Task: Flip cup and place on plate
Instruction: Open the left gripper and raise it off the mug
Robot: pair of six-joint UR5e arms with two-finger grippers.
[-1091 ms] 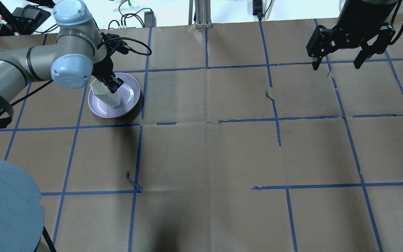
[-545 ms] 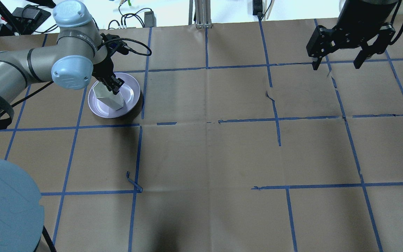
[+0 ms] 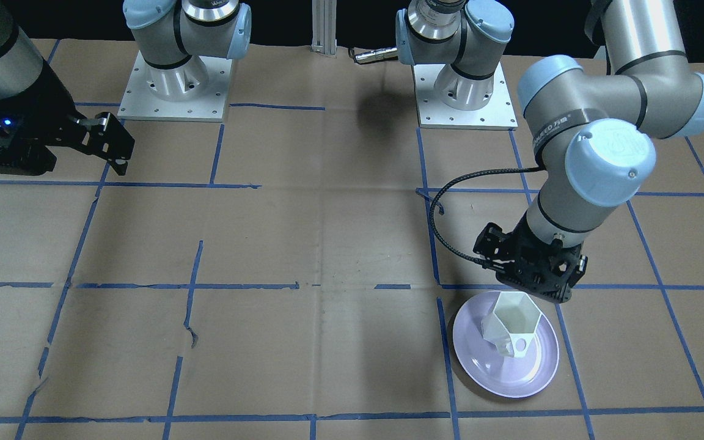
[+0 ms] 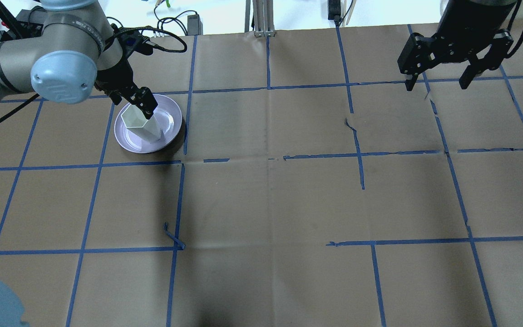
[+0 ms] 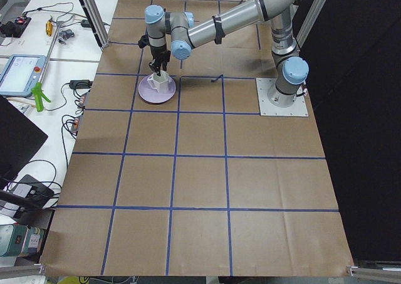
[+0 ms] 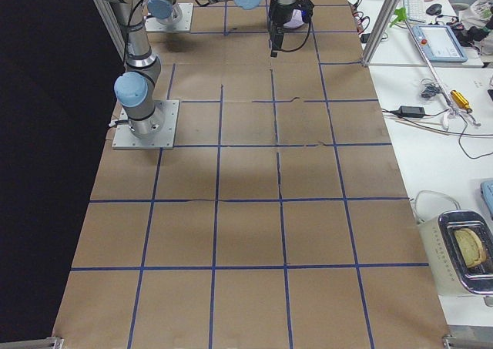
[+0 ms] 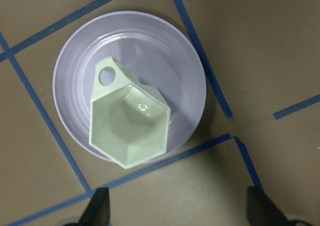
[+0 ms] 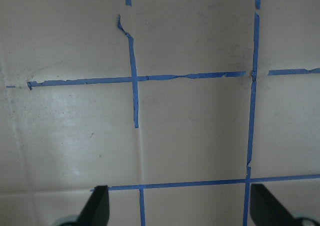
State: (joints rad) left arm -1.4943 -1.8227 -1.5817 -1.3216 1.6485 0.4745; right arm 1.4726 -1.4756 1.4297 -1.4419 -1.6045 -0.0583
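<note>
The white faceted cup [image 4: 139, 121] stands upright, mouth up, on the pale lavender plate [image 4: 171, 119] at the table's far left. In the left wrist view I look down into the cup [image 7: 129, 126], with its handle over the plate [image 7: 170, 51]. My left gripper [image 4: 141, 102] is open and empty, just above and behind the cup's rim, not touching it. Its fingers [image 7: 97, 208] stand wide apart, clear of the cup. The front view shows the cup [image 3: 513, 324] on the plate [image 3: 486, 366] below the left gripper [image 3: 532, 287]. My right gripper [image 4: 437, 81] is open and empty, high at the far right.
Brown paper with a blue tape grid covers the table [image 4: 270, 204]. A loose curl of tape [image 4: 173, 236] lies left of centre. Both arm bases [image 3: 172, 79] stand on the robot's side. Cables and an aluminium post [image 4: 259, 18] lie beyond the far edge.
My left gripper has let go of the cup, opened and drawn up and back to the left. The cup is still standing upright on the plate. The right arm has not moved.
</note>
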